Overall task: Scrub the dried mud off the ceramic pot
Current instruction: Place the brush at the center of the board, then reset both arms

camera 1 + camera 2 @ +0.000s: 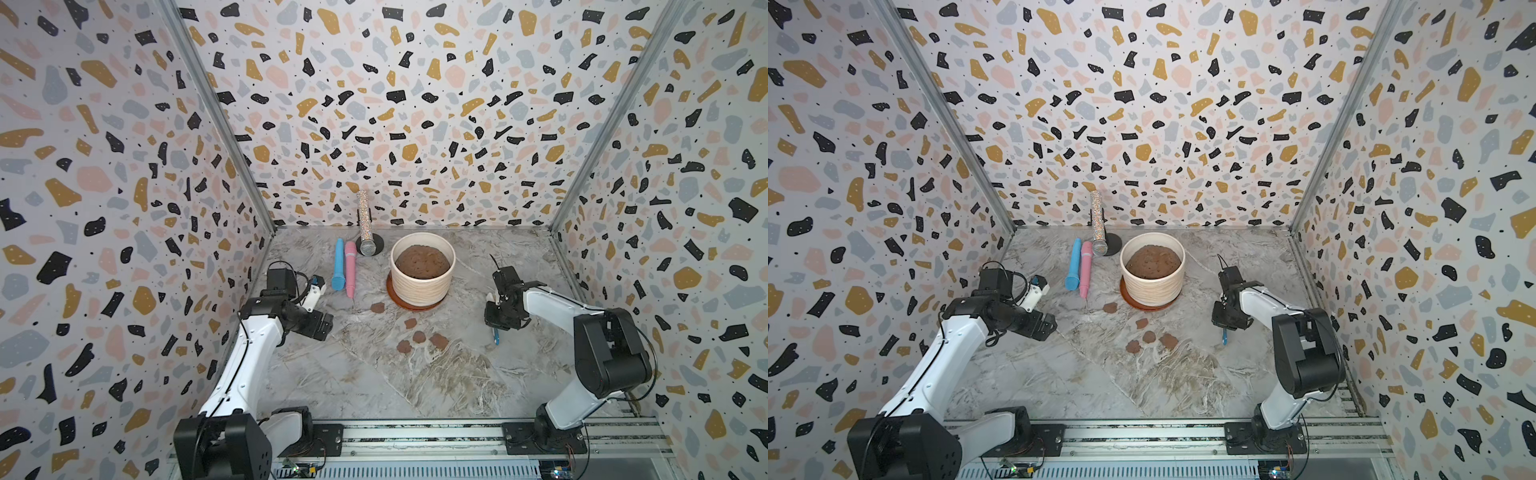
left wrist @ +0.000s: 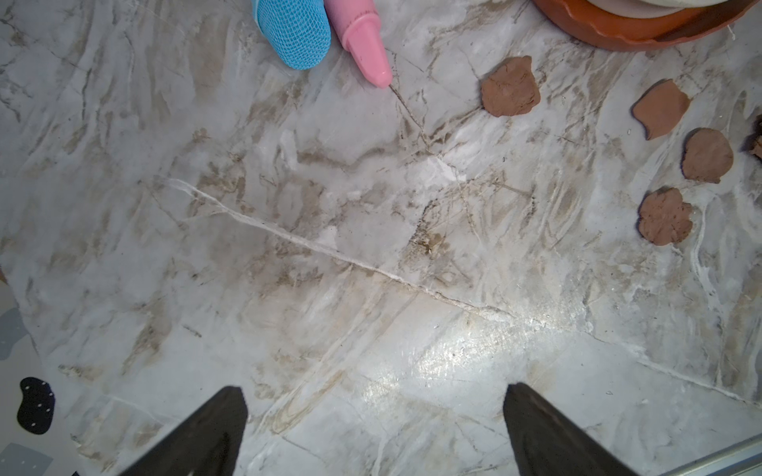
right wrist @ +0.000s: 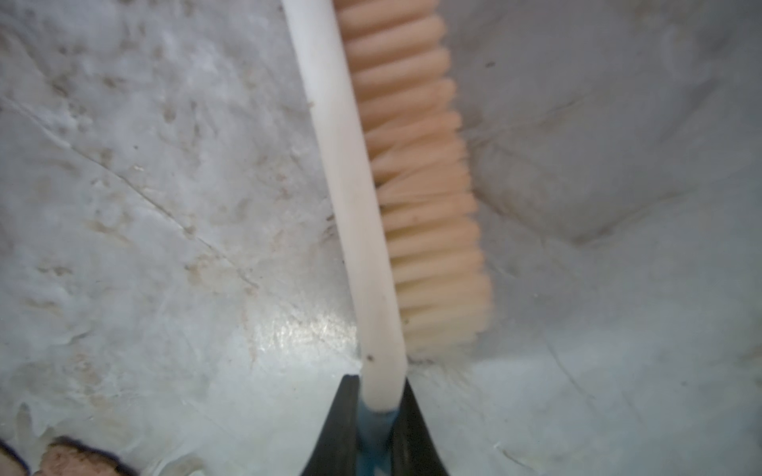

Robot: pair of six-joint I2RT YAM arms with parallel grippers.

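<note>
Clamps in the right pincer [image 3: 379,391] a slim white-handled plastic brush [image 3: 350,198] with peach-cream bristles and a blue grip, jaws tight where white meets blue. Holds it low over the grey marble-patterned tabletop [image 3: 165,206], bristles turned sideways; contact with the surface not clear. In both top views, off to the right arm's side of the wide cream-white ribbed ceramic pot [image 1: 422,286], apart from it, only bare tabletop between.

Spreads the left pincer [image 2: 373,387] wide and empty, black fingers [image 2: 206,432] above bare tabletop. Outward from there, five small flat reddish-brown patches of dried mud [image 1: 419,336], all lying on the tabletop, off the pot: one patch [image 2: 511,86] just beside the round terracotta-brown saucer [image 1: 411,306] under the pot, four clustered nearer the front edge.

Behind the patches, toward the far edge of the tabletop, the pot itself, upright on that saucer, heaped with brown soil [image 1: 422,262]. On the left arm's side of it, side by side and lying flat, a blue cylindrical stick [image 1: 337,266] with a mesh-covered rounded end and a pink pen-shaped plastic stick [image 1: 350,268], the pink tip pointing toward the nearest mud patch. Behind those two, a glitter-covered tube [image 1: 365,226] with a silver mesh head, propped on a black round stand [image 1: 380,246] just beside the pot's rim. Between left pincer and pot, only the blue and pink ends and that one patch near the straight line.
</note>
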